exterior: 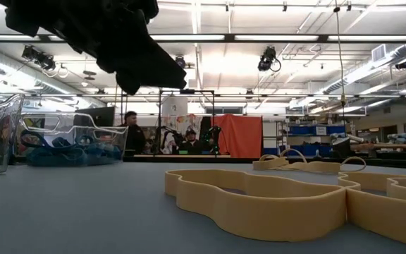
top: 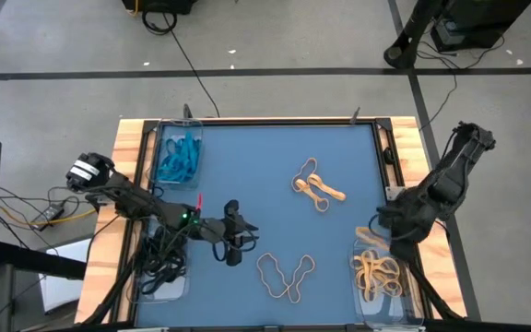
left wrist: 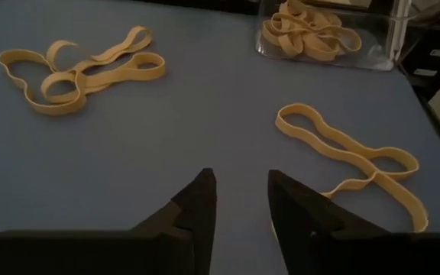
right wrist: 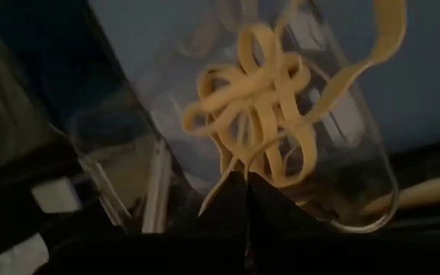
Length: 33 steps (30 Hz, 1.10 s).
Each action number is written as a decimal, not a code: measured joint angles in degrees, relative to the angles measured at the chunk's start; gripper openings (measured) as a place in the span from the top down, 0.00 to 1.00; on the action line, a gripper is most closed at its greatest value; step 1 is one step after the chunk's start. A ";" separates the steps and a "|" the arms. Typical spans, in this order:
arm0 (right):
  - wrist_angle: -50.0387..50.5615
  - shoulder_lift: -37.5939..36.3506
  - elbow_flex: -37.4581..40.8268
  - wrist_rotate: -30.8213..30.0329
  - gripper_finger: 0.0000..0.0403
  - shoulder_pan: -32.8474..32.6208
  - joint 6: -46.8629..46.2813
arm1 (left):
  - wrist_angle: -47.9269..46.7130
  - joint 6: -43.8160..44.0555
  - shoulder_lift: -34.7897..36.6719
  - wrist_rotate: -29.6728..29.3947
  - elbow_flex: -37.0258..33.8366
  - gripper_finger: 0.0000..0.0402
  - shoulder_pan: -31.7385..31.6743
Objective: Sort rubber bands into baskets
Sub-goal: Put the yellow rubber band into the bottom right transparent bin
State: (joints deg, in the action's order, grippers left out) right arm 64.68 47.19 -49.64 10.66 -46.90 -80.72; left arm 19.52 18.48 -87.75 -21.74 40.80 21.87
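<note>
Left gripper [top: 235,247]: above the middle of the blue table [top: 275,148], fingers partly apart, holding nothing.
Right gripper [right wrist: 244,187]: closed over the front-right basket [top: 381,304]; a tan band seems pinched.
Risk: the band may cling and spill outside.
Loose tan bands [top: 285,275]: flat, soft, curled loops, on the mat.

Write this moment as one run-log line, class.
left gripper: open, empty, over mat | right gripper: shut, above tan bands' basket | loose tan bands: on mat
</note>
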 joint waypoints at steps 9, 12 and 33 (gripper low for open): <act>-16.23 9.40 5.52 7.14 0.98 -6.57 -4.73 | 5.68 0.21 -7.74 0.37 0.00 0.69 0.01; -18.40 12.41 6.11 7.97 0.98 -7.79 -6.20 | 7.05 0.12 -9.12 0.39 0.02 0.69 0.00; -17.55 16.36 6.15 -4.34 0.68 -7.80 -10.49 | 9.81 0.09 -11.62 1.36 0.02 0.47 -0.07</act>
State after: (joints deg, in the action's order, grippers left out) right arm 47.14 63.55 -43.48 6.32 -54.70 -91.21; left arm 29.32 18.57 -99.37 -20.37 40.82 21.80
